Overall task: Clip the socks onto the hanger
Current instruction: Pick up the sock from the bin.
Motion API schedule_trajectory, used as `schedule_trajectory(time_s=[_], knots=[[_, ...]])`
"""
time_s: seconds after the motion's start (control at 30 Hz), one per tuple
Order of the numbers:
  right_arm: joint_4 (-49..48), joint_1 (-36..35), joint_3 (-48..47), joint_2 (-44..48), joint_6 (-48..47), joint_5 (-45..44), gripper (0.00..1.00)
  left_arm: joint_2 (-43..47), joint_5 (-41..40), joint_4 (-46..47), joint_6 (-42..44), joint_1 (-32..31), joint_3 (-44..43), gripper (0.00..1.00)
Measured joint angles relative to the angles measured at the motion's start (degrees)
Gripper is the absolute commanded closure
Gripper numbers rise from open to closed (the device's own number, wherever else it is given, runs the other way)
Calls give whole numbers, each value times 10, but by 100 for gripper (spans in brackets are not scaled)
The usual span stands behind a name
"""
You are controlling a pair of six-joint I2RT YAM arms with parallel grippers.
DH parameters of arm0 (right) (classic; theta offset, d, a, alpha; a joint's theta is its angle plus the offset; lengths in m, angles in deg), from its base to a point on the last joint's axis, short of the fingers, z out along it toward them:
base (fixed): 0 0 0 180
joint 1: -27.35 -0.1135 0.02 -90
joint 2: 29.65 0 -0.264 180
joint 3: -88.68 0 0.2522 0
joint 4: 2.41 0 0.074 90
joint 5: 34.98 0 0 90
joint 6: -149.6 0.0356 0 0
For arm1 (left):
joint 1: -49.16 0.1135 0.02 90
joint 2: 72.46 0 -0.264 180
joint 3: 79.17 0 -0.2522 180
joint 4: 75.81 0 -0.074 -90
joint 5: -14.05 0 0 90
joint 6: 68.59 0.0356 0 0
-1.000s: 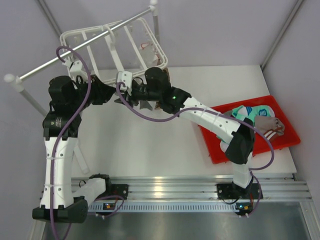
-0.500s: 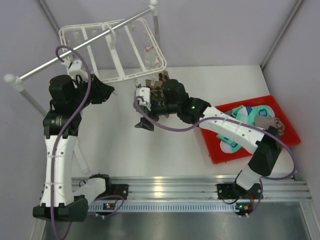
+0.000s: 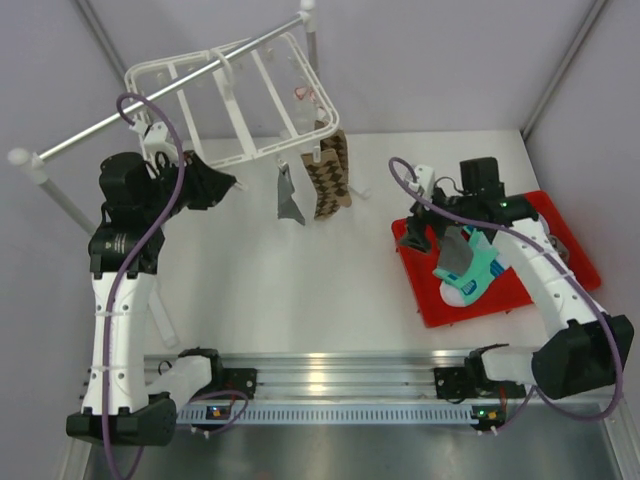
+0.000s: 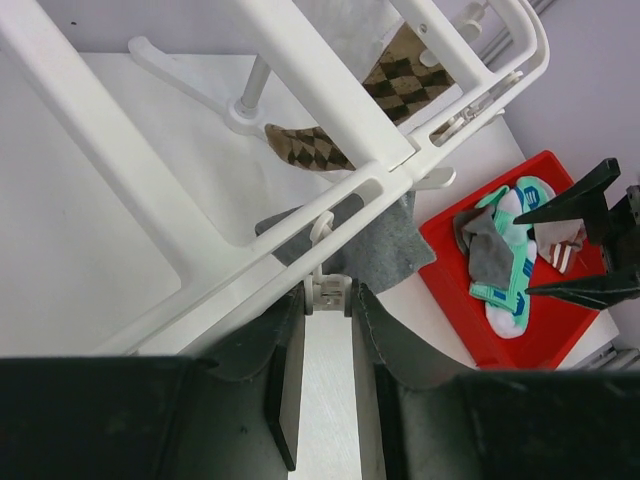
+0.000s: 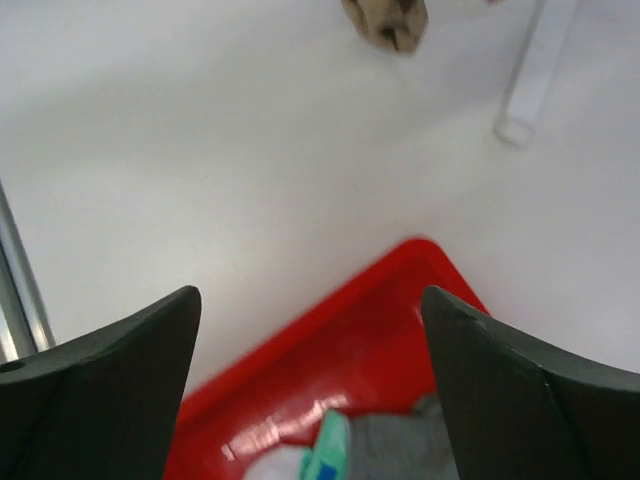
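- The white hanger (image 3: 232, 108) hangs tilted from the grey rail (image 3: 85, 132), above the far left part of the counter (image 3: 300, 290).
- The left claw (image 4: 328, 296) is at the near edge of the hanger. It is closed on a small white clip (image 4: 328, 285), with one finger touching the clip on each side.
- Two socks are already hanging from this same edge. One is a brown checkered sock (image 3: 330, 178), and a grey sock (image 3: 290, 195) is just beside it, on its left in the top view.
- In the left wrist view, the grey sock hangs directly behind the gripped clip.
- The right claw (image 5: 308, 300) is wide open, with nothing between its fingers. It hovers above a corner of the red tray (image 5: 340, 330).
- The tray lies on the right side of the counter, well apart from the hanger.
- In the tray there is a teal-and-white sock (image 3: 478, 272), and a second grey sock (image 3: 455, 250) lies partly over it.
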Motion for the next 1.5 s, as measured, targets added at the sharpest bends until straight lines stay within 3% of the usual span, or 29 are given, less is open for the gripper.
schedule_trajectory(time_s=[0.2,0.33,0.47,0.73,1.07,1.43,1.47,1.5], knots=[[198,199,22,-15,-370,1,28,0,9,1,2,1,0,100],[280,290,21,-76,-606,-32,30,0,13,1,5,1,0,100],[262,334,44,-95,-705,-46,34,0,13,1,10,1,0,100],[229,333,66,-122,-765,-56,39,0,13,1,13,1,0,100],[169,280,123,-148,-778,-87,43,0,12,1,15,1,0,100],[129,244,122,-187,-783,-116,68,0,10,0,16,1,0,100],[129,242,122,-188,-783,-119,73,0,9,0,16,1,0,100],[129,241,122,-188,-783,-121,90,0,9,0,16,1,0,100]])
